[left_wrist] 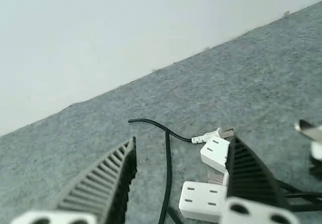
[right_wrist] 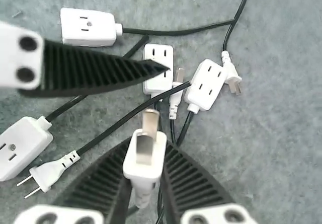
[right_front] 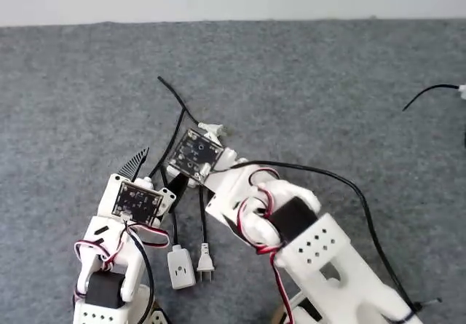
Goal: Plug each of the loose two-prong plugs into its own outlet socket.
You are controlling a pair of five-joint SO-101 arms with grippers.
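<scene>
My right gripper [right_wrist: 147, 141] is shut on a white two-prong plug [right_wrist: 143, 161], prongs pointing away from the wrist. Just beyond the prongs, two white sockets [right_wrist: 158, 68] [right_wrist: 206, 83] lie side by side on the grey carpet, with a loose white plug [right_wrist: 229, 78] beside them. My left gripper [left_wrist: 183, 142] stands open over the same cluster, and one of its black fingers [right_wrist: 100, 70] crosses above the nearer socket. That pair of sockets [left_wrist: 201, 199] and the loose plug [left_wrist: 216, 133] also sit between the left fingers. Another loose plug [right_front: 206, 262] lies next to a socket [right_front: 180, 266].
A further white socket [right_wrist: 88, 26] lies on a black cord past the left finger. Black cords [right_front: 175, 131] tangle between the two arms. A separate black cable end [right_front: 437, 89] lies at the far right. Bare carpet stretches toward the back wall.
</scene>
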